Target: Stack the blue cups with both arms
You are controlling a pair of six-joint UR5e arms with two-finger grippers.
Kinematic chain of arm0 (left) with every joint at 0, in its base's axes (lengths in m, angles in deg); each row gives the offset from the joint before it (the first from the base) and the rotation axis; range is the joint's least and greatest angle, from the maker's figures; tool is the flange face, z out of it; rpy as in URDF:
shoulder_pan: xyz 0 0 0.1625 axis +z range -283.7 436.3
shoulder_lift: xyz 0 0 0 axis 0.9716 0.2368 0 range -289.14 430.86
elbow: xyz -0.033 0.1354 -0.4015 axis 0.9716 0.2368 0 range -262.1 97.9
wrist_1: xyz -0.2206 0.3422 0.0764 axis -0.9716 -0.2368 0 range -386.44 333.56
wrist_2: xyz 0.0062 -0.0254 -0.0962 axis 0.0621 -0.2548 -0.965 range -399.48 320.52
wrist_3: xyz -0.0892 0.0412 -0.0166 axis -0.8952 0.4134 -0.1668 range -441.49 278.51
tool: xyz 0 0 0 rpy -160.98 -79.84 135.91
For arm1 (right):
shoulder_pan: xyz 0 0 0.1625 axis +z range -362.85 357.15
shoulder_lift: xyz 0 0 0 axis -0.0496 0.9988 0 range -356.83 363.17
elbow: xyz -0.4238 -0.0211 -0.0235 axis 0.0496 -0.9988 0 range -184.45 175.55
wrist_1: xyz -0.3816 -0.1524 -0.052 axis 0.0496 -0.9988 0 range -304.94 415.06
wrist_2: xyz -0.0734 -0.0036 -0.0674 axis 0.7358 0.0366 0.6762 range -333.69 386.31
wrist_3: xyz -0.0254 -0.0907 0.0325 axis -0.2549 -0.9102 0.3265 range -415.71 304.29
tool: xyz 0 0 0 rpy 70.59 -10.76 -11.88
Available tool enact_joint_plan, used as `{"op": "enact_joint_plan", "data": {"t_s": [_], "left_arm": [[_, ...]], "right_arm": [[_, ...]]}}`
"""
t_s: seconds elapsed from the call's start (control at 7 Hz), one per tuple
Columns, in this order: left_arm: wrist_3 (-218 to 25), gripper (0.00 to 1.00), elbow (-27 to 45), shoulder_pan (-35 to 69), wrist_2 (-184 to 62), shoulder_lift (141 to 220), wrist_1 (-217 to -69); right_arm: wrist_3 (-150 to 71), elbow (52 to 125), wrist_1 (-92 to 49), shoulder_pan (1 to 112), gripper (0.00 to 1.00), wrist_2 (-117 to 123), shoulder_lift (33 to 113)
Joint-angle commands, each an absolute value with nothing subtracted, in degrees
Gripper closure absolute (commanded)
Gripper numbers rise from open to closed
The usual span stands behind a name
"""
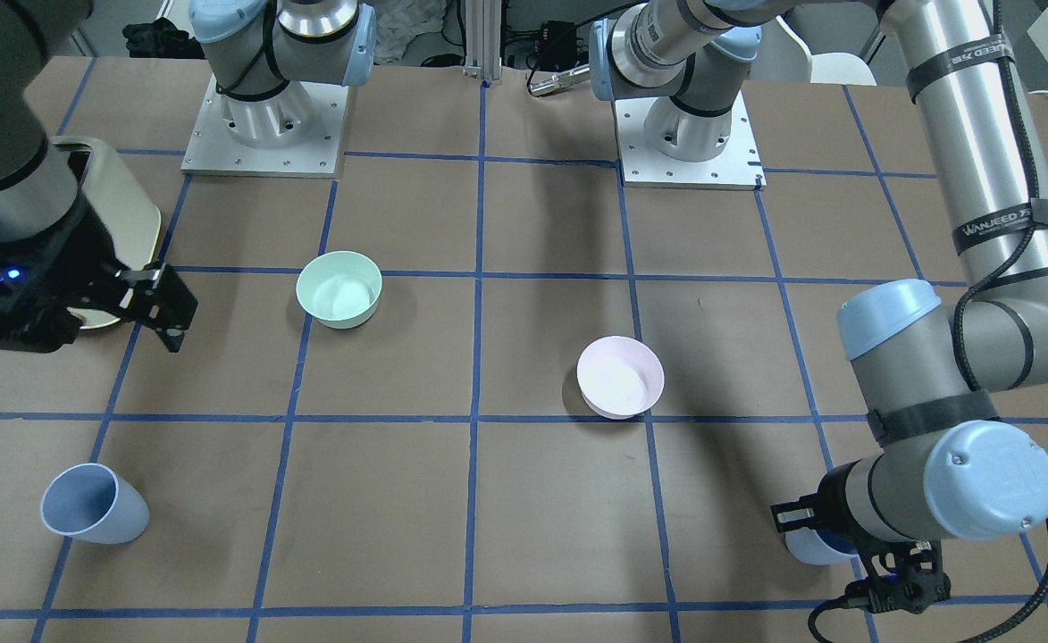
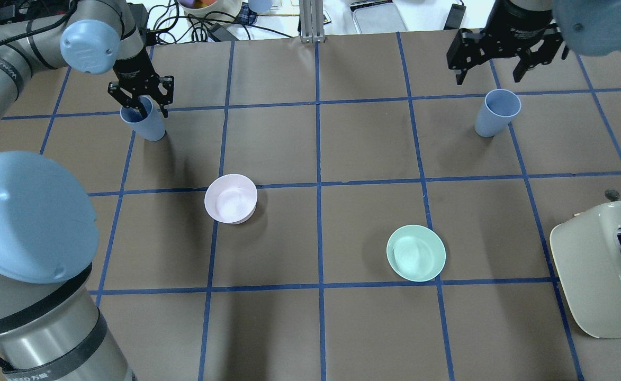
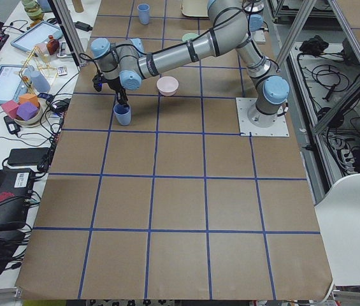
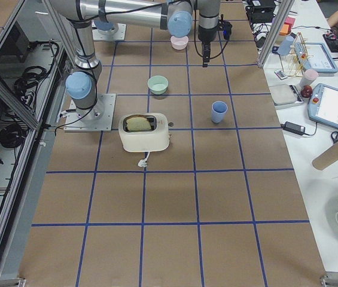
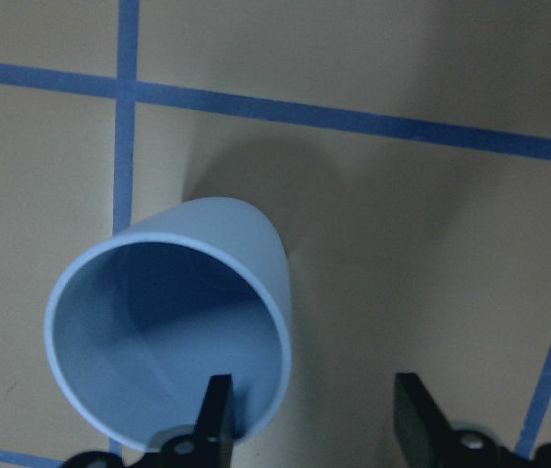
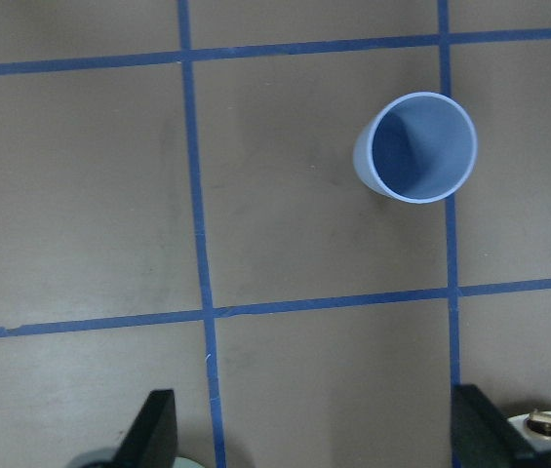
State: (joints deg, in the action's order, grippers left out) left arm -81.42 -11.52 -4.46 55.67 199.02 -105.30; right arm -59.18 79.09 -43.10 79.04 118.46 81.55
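One blue cup (image 2: pixel 145 124) stands at the far left of the overhead view. My left gripper (image 2: pixel 152 108) is low over it and closing. In the left wrist view one finger (image 5: pixel 218 414) is inside the cup (image 5: pixel 158 331), the other finger (image 5: pixel 421 419) is outside, and the jaws straddle its wall as they close. The second blue cup (image 2: pixel 495 114) stands upright at the far right. My right gripper (image 2: pixel 489 74) is open and empty, high above the table and just beyond that cup, which shows in the right wrist view (image 6: pixel 416 146).
A pale pink bowl (image 2: pixel 231 198) and a mint-green bowl (image 2: pixel 416 253) sit mid-table between the cups. A cream toaster (image 2: pixel 601 270) with toast stands at the right edge. Blue tape lines grid the brown table.
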Motion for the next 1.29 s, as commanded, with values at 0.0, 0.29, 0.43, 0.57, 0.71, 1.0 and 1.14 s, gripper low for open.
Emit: {"op": "enact_joint_plan", "data": {"t_s": [0.0,0.29,0.43,0.57,0.71,1.0,1.14], "left_arm": [[-79.7,1.00,-11.5,-4.5,55.8,198.8,-104.8],[-80.4,1.00,-12.7,-7.3,54.8,195.5,-104.8],[-81.1,1.00,-12.9,-11.4,51.5,193.1,-105.1],[-84.3,1.00,-12.9,-16.5,48.5,192.2,-104.8],[-88.1,1.00,-12.5,-22.3,48.1,192.3,-104.8],[-106.5,1.00,-11.5,-34.6,48.6,193.5,-106.0],[-113.0,1.00,-9.4,-39.0,48.1,193.0,-106.5]], "right_arm": [[-63.8,75.8,-43.0,73.5,0.00,118.3,75.9],[-65.5,72.2,-46.7,73.0,0.00,118.0,70.2],[-65.6,71.5,-49.7,73.0,0.00,117.1,67.5],[-66.2,70.4,-51.9,72.7,0.00,117.1,64.9],[-66.9,68.8,-52.0,71.7,0.00,117.1,62.9],[-67.6,68.7,-51.5,70.9,0.00,117.2,60.5],[-69.7,68.9,-51.2,69.5,0.00,117.1,60.6]]}}
